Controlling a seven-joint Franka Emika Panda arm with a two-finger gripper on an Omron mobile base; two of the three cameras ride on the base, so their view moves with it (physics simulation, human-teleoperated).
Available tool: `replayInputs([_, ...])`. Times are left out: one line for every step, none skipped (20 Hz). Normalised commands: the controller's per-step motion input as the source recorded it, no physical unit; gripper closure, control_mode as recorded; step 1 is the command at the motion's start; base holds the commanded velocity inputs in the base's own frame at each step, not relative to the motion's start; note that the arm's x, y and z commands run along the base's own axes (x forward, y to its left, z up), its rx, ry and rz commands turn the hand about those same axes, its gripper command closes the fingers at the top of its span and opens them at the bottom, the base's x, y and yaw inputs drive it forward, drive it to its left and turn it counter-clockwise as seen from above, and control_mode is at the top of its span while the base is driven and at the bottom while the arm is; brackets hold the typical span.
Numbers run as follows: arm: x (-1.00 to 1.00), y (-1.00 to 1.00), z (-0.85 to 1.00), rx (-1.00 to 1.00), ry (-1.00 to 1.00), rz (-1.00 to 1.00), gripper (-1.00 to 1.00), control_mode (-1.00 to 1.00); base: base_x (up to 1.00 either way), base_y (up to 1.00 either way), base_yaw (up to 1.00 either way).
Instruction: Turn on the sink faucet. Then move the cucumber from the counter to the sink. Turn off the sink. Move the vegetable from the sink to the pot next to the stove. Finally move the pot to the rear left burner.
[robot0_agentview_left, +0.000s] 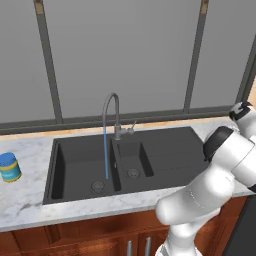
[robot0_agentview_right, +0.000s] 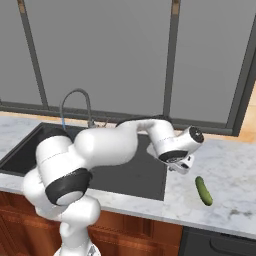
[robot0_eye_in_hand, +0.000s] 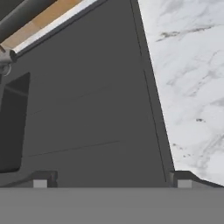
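We have water running: a thin blue stream falls from the sink faucet (robot0_agentview_left: 111, 112) into the large bowl of the sink (robot0_agentview_left: 80, 165), so we judge the first step done and the cucumber next. The cucumber (robot0_agentview_right: 203, 190) lies on the marble tabletop (robot0_agentview_right: 230, 175) at about four o'clock from our pincer (robot0_agentview_right: 182, 166), near it but apart, and just off the sink's right edge. The pincer hangs over the flat drainboard with its fingertips (robot0_eye_in_hand: 40, 180) spread wide and nothing between them. The main risk, as we see it, is the approach: the cucumber lies along a line from eleven to five o'clock in the right base view, so if we come down without turning the wrist across that line, the fingers could land on its ends and roll or skid it over the smooth marble. It is also thin and round, so a shallow or off-centre pinch could squirt it away. A blue-lidded jar (robot0_agentview_left: 9, 167) stands at nine o'clock of the sink, well clear.
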Motion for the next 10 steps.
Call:
replayInputs([-0.14,-0.64,-0.15,-0.1,0.0,0.23,-1.0,-1.0,0.0,0.0,0.0])
replayInputs([-0.02,-0.58,-0.19,-0.13,0.01,0.22,-1.0,-1.0,0.0,0.0,0.0])
replayInputs([0.0,-0.56,-0.2,-0.16,0.04,0.22,-1.0,-1.0,0.0,0.0,0.0])
replayInputs([0.0,-0.53,-0.17,-0.18,0.05,0.22,-1.0,-1.0,0.0,0.0,0.0])
replayInputs([0.0,-0.5,-0.11,-0.2,0.04,0.2,-1.0,-1.0,0.0,0.0,0.0])
replayInputs([0.0,-0.56,-0.07,-0.19,0.05,0.19,-1.0,-1.0,0.0,0.0,0.0])
replayInputs([0.0,-0.54,-0.08,-0.19,0.04,0.18,-1.0,-1.0,0.0,0.0,0.0])
replayInputs([0.0,-0.53,-0.13,-0.17,0.04,0.14,-1.0,-1.0,0.0,0.0,0.0])
replayInputs([0.0,-0.51,-0.19,-0.17,0.02,0.12,-1.0,-1.0,0.0,0.0,0.0])
replayInputs([0.0,-0.54,-0.21,-0.16,0.01,0.12,-1.0,-1.0,0.0,0.0,0.0])
